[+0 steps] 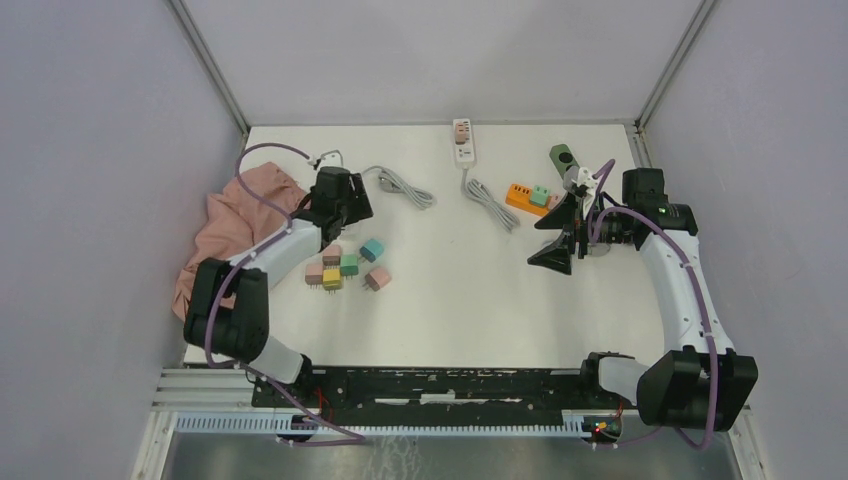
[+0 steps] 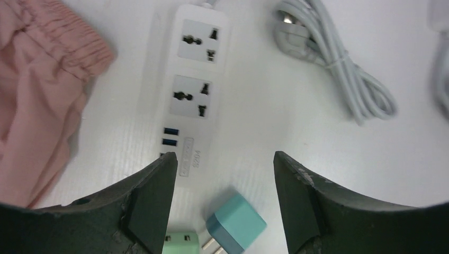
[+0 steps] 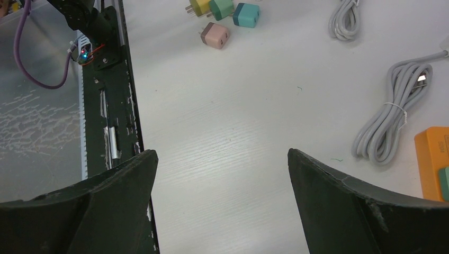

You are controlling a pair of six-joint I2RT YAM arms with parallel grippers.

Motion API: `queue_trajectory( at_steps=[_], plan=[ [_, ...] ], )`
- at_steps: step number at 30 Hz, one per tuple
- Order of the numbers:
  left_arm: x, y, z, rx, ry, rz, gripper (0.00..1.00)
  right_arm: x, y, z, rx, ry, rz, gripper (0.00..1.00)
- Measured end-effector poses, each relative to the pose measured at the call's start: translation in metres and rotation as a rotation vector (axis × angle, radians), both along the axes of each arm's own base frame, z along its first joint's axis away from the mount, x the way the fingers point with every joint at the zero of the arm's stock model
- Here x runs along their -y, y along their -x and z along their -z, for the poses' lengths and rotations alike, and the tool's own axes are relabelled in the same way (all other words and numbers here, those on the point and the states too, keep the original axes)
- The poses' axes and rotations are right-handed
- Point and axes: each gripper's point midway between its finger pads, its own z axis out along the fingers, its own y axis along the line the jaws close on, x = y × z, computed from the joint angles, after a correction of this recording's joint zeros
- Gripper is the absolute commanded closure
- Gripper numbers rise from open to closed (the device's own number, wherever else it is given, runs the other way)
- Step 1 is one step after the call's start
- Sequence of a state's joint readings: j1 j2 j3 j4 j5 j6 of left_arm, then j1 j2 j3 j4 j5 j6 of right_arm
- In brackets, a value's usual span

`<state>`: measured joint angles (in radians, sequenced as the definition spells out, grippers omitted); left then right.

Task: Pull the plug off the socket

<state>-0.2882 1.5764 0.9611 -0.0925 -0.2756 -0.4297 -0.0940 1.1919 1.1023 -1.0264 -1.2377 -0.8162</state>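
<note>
- An orange power strip [image 1: 522, 198] beside the right arm holds a green plug [image 1: 540, 194]. A white strip [image 1: 463, 140] at the far edge carries a pinkish plug [image 1: 461, 127].
- The white worktop [image 1: 450, 300] sits between pale grey walls [image 1: 90, 150]. On it lie a crumpled pink cloth [image 1: 235, 225], two coiled cables [image 1: 490, 203] and loose coloured plugs [image 1: 348, 265].
- Only the left wrist view shows a second white strip [image 2: 193, 90], both of its sockets bare. It lies just ahead of the left claw [image 2: 222, 159], whose fingers are parted and hold nothing.
- The right claw [image 3: 222, 153] is spread wide over bare worktop, gripping nothing, near the orange strip but not touching it.
</note>
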Motion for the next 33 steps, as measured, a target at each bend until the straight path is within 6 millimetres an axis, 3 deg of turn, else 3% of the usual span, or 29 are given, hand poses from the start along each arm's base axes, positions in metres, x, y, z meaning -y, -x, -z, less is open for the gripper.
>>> queue_trajectory(
  at_steps=[9,17,22,28,33],
  plan=[
    [0.058,0.052,-0.063,0.202,0.352,0.282,0.26,0.0,0.0,0.0,0.003,-0.003,-0.001,0.0],
    [0.092,0.092,-0.142,0.38,0.562,0.5,0.25,0.0,0.001,0.0,0.025,-0.01,-0.013,0.0],
    [0.097,0.114,-0.176,0.43,0.595,0.58,0.22,0.0,0.004,0.0,0.046,-0.004,-0.022,0.0],
    [0.093,0.132,-0.213,0.454,0.515,0.65,0.09,0.001,0.01,0.003,0.087,0.013,-0.052,0.0],
    [0.073,0.147,-0.215,0.492,0.339,0.668,0.01,0.001,0.014,0.005,0.133,0.032,-0.081,0.0]
  ],
)
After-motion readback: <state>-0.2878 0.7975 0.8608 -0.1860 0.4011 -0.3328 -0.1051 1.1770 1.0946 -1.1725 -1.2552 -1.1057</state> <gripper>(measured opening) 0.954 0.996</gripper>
